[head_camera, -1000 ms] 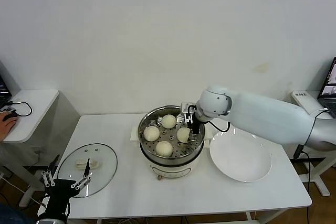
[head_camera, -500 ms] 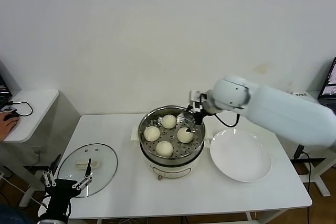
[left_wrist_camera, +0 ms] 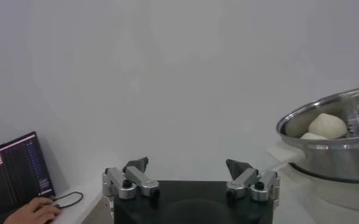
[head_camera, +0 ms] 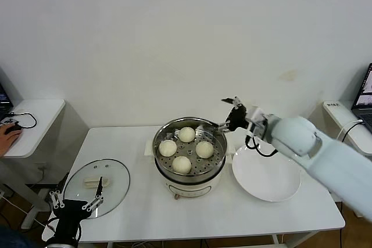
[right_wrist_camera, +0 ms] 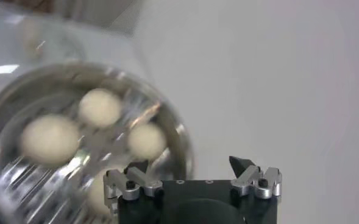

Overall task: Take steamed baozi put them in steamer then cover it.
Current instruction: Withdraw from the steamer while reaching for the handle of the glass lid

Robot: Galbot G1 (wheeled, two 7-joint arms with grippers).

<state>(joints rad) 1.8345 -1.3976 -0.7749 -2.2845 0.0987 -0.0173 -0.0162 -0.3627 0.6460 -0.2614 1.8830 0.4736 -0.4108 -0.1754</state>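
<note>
The steamer [head_camera: 159, 156] stands mid-table with several steamed baozi [head_camera: 186, 135] on its perforated tray. My right gripper [head_camera: 225, 114] hangs open and empty just above the steamer's right rim, toward the plate. Its wrist view looks down on the steamer [right_wrist_camera: 2, 176], the baozi [right_wrist_camera: 100, 106] and the right gripper [right_wrist_camera: 188, 165]. The cover [head_camera: 116, 179], a glass lid with a cream bar handle, lies flat on the table's left part. My left gripper [head_camera: 74, 201] waits open at the table's front left corner, just before the cover. In its wrist view the left gripper [left_wrist_camera: 187, 164] faces the bare wall, with the steamer [left_wrist_camera: 325, 159] at the right edge.
A white plate [head_camera: 266, 172] lies bare on the table right of the steamer. A small side table [head_camera: 35, 114] at far left carries a person's hand on a mouse [head_camera: 7, 132]. A laptop [left_wrist_camera: 14, 173] shows in the left wrist view.
My right gripper has lifted out of the steamer and drawn off to the right, leaving the right-hand baozi on the tray. The left arm has stayed put.
</note>
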